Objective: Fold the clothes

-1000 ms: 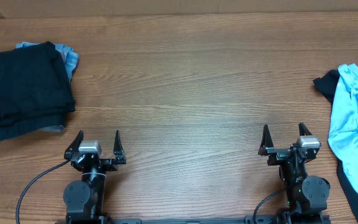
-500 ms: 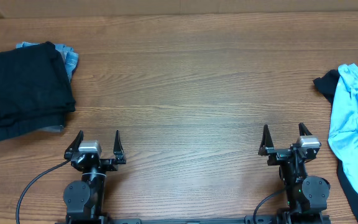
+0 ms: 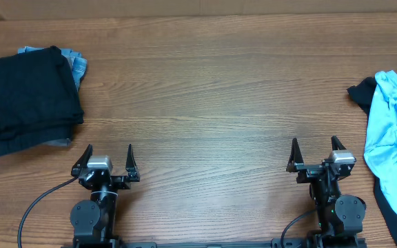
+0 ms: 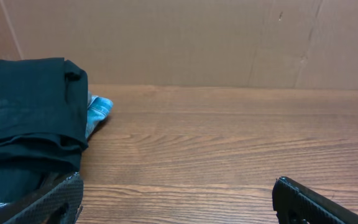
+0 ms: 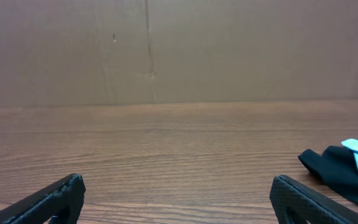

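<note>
Blue T-shirt (image 3: pixel 390 148) lies crumpled at the right edge of the table (image 3: pixel 219 103) near the right gripper (image 3: pixel 314 146), which like the left gripper (image 3: pixel 109 150) has jaws wide apart, so pinching a single hem layer seems wisest.

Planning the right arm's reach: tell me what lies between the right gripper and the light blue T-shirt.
Nothing but bare table, seen in the overhead view, lies between the right gripper and the light blue T-shirt.
</note>
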Robot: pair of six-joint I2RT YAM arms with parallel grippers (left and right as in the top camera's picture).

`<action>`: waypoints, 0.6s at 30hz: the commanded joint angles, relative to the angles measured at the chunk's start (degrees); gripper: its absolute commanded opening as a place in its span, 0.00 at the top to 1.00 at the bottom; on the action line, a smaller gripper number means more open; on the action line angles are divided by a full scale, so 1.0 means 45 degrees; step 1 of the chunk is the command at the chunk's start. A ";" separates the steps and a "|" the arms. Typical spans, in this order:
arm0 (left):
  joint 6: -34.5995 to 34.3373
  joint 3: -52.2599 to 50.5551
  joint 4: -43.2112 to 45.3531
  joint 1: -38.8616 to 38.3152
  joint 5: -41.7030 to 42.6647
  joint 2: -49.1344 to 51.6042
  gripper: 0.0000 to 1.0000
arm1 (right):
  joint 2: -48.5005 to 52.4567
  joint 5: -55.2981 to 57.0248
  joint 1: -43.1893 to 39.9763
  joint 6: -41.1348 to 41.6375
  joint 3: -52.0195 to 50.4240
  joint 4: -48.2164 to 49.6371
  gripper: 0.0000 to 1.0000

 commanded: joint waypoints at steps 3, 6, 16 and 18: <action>-0.0034 -0.0097 0.0063 -0.0024 -0.0039 -0.0126 0.00 | -0.0083 -0.0005 -0.0068 -0.0039 -0.0126 0.0073 0.00; -0.0034 -0.0097 0.0063 -0.0024 -0.0039 -0.0126 0.00 | -0.0083 -0.0005 -0.0073 -0.0039 -0.0126 0.0073 0.00; -0.0034 -0.0097 0.0102 -0.0024 -0.0034 -0.0126 0.00 | -0.0083 -0.0005 -0.0073 0.0321 -0.0126 0.0068 0.00; -0.0068 -0.0097 0.0102 -0.0024 0.0369 -0.0126 0.00 | -0.0083 0.0000 -0.0073 0.0646 -0.0126 0.0068 0.00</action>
